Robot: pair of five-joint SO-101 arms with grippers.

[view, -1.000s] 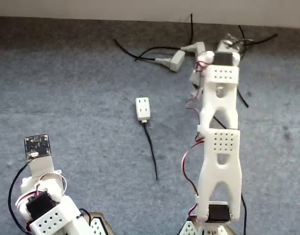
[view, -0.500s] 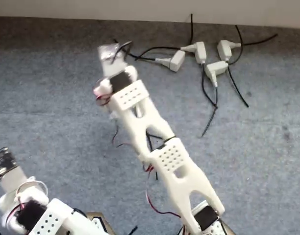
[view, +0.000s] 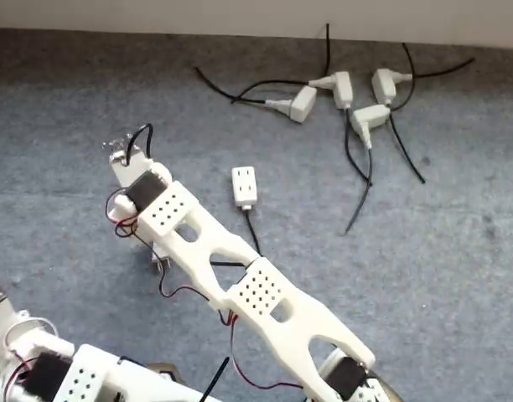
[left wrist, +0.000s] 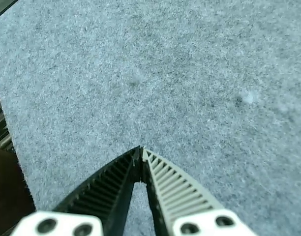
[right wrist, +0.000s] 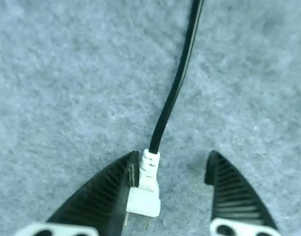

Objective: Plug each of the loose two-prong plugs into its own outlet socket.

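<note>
1. The right arm's fingers (right wrist: 104, 194) stood apart, with the white two-prong plug (right wrist: 143, 189) between them. It touched one finger and was well apart from the other, its prongs toward the wrist.
2. Its black cord (right wrist: 177, 83) ran out past the fingertips over the grey desk (right wrist: 52, 73).
3. The left arm's fingers (left wrist: 172, 182) were pressed together above the desk.
4. A white outlet socket (view: 244, 185) lay on the desk.
</note>
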